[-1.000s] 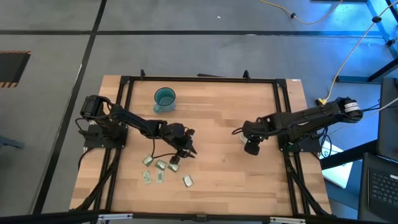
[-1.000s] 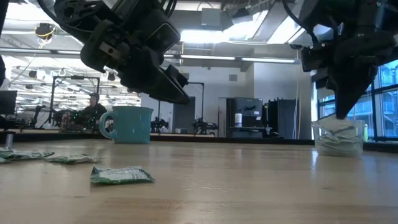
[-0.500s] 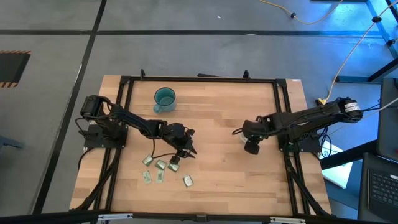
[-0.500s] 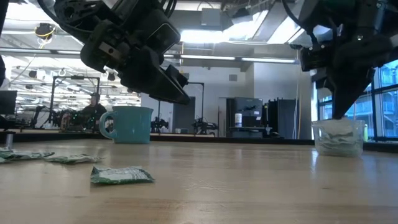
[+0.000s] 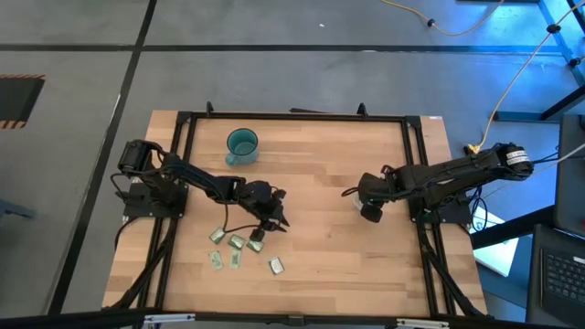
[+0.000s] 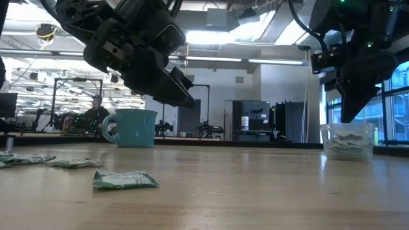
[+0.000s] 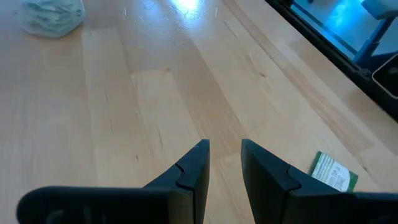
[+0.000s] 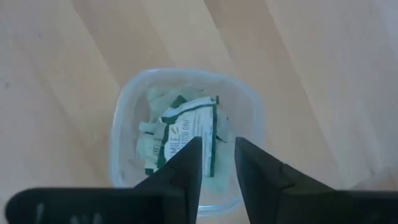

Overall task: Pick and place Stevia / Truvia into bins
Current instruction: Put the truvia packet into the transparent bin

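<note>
Since a second ago the right tool [image 8: 216, 163] has shifted a little sideways above the clear cup [image 8: 186, 140] and its fingers have come apart, so the green-and-white sachet [image 8: 189, 137] now lies loose on top of the others inside that cup; nothing is held. That cup stands on the right half of the counter [image 5: 320, 174], directly under the right tool. The rest of the sachets [image 5: 236, 249] lie scattered flat toward the near left part of the counter, one of them [image 6: 124, 181] a bit crumpled and nearest the low camera. I'd judge them featherlight, limp paper, easy to crease or push along the wood instead of lifting, so the best hold is likely a pinch across a short edge or a raised corner, coming straight down. The left tool [image 7: 222, 163] hovers above that scatter with its fingers parted and empty, one sachet [image 7: 334, 172] lying just beside it. The teal cup [image 5: 241, 143] sits well apart from both, toward the far left of the counter. From where I stand, several packets are yet to be sorted.
</note>
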Controlling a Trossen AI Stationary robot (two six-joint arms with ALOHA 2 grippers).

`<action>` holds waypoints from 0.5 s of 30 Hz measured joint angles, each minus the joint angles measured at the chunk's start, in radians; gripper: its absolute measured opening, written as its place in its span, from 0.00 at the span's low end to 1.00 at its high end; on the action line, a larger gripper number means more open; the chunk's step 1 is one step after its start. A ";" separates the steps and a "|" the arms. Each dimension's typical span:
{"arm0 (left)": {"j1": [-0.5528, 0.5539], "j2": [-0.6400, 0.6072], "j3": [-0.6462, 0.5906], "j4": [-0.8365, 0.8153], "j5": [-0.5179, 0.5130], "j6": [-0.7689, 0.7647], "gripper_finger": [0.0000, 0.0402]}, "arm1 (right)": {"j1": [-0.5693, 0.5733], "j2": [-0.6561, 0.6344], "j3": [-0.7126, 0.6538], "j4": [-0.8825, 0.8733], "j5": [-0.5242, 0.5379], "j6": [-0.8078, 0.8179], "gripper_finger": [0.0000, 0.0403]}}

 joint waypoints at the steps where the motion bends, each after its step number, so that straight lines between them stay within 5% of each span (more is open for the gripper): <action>1: 0.000 0.000 0.000 -0.002 0.000 -0.014 0.21 | 0.000 0.000 0.000 -0.005 0.000 0.000 0.24; 7: -0.009 -0.034 0.000 -0.102 -0.040 -0.006 0.21 | 0.000 -0.008 0.000 -0.018 0.002 -0.003 0.24; 15: -0.129 -0.254 0.000 -0.509 -0.369 -0.126 0.21 | 0.000 -0.091 0.000 0.040 0.003 -0.083 0.24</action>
